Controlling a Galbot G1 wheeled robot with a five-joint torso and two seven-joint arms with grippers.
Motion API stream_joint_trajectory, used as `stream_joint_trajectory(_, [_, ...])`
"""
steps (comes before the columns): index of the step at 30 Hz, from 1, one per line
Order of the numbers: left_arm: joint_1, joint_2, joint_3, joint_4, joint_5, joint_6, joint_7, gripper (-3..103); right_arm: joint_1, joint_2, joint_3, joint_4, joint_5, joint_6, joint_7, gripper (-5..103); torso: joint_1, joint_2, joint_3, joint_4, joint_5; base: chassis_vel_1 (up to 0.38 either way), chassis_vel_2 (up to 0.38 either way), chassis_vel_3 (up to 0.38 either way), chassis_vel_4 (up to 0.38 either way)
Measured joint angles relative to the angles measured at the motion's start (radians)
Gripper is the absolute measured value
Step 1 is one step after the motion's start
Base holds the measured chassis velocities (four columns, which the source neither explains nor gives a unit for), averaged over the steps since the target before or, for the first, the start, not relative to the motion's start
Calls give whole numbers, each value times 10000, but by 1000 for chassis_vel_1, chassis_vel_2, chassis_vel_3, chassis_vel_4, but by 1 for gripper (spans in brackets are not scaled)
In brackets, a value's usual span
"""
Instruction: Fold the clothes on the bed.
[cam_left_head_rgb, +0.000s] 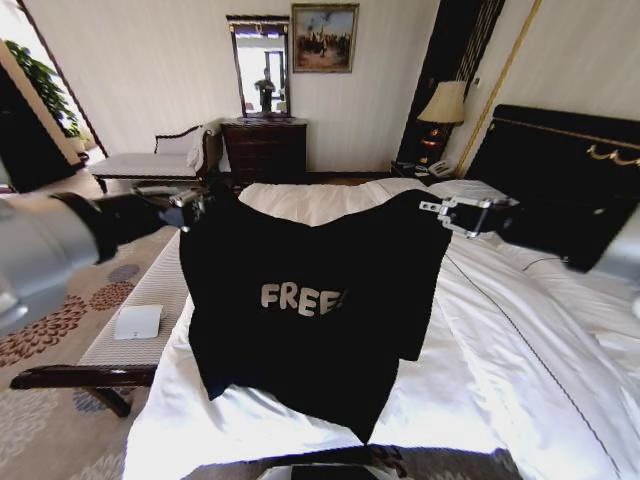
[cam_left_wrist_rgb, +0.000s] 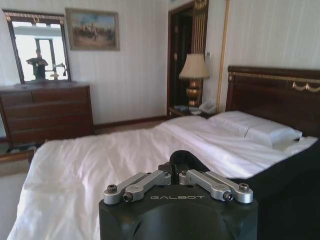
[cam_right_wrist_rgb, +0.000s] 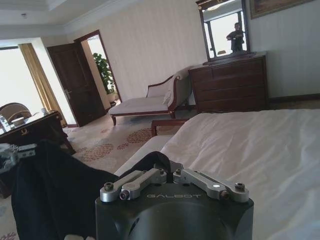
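The black T-shirt (cam_left_head_rgb: 310, 300) with white "FREE" lettering hangs spread out in the air above the white bed (cam_left_head_rgb: 520, 340), front facing me, its hem trailing onto the sheet. My left gripper (cam_left_head_rgb: 192, 205) is shut on one shoulder and my right gripper (cam_left_head_rgb: 437, 212) is shut on the other, both at about the same height. In the left wrist view, the left gripper (cam_left_wrist_rgb: 176, 176) pinches a fold of black fabric (cam_left_wrist_rgb: 183, 159). The right gripper (cam_right_wrist_rgb: 171, 175) likewise pinches the cloth (cam_right_wrist_rgb: 55, 190), which stretches away toward the far left gripper (cam_right_wrist_rgb: 15, 152).
A pale upholstered bench (cam_left_head_rgb: 160, 285) with a small white item (cam_left_head_rgb: 137, 321) stands along the bed's left side. The dark headboard (cam_left_head_rgb: 570, 160) and pillows (cam_left_wrist_rgb: 255, 127) are to the right. A dresser (cam_left_head_rgb: 263, 148), chaise (cam_left_head_rgb: 150, 160) and lamp (cam_left_head_rgb: 445, 105) line the far wall.
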Motion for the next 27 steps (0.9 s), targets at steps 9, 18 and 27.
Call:
stream_joint_trajectory(9, [2288,-2820,1414,581,3665,106,-263,2,-554,1665,-2325,-1654,-3344,81,-1157,1,2,-2,1,2,4,0,0,0,0])
stream_joint_trajectory(18, [2378,-5069,3718,2811,5969,-64,-47,2,-583,3369,-4399,-3160,-5412,326,-1929,1,2,-2,1,1,0,0,0,0,0])
stream_joint_trajectory(27, [2553,-6587,4938,5005,7395,-194,494,2,-225,4815,-5968,-5572,-7618,556,-2782,1,2,-2,1,3,-1,0,0,0,0])
